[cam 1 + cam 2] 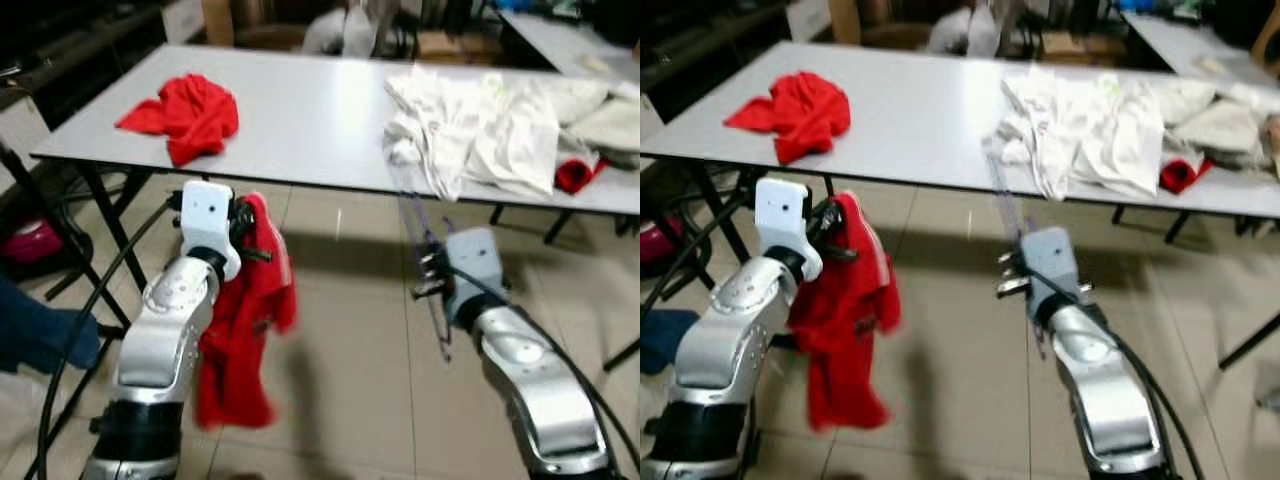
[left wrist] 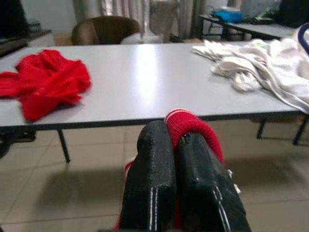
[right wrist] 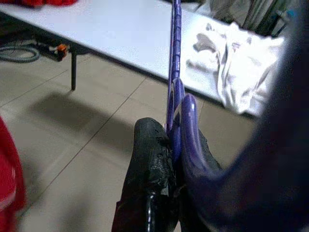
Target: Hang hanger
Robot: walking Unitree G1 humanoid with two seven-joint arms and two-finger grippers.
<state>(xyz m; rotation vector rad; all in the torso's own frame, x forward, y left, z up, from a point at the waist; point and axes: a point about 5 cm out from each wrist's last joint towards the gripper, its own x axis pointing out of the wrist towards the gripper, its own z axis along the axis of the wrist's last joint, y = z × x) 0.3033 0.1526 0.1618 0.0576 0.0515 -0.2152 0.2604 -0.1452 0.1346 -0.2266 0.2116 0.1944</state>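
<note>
My left gripper [image 1: 243,222] is shut on a red garment [image 1: 243,330] that hangs down from it above the tiled floor, in front of the table. In the left wrist view the black fingers [image 2: 154,183] pinch a red ribbed cuff [image 2: 190,126]. My right gripper [image 1: 432,268] is shut on a thin purple hanger [image 1: 428,262] held in front of the table's near edge. The right wrist view shows the hanger [image 3: 175,72] rising from between the fingers [image 3: 152,159].
A grey table [image 1: 310,120] stands ahead with a red cloth [image 1: 187,113] on its left and a heap of white clothes [image 1: 500,125] on its right. A brown chair [image 2: 104,30] is behind it. Cables run along the floor at left, beside a blue object [image 1: 40,335].
</note>
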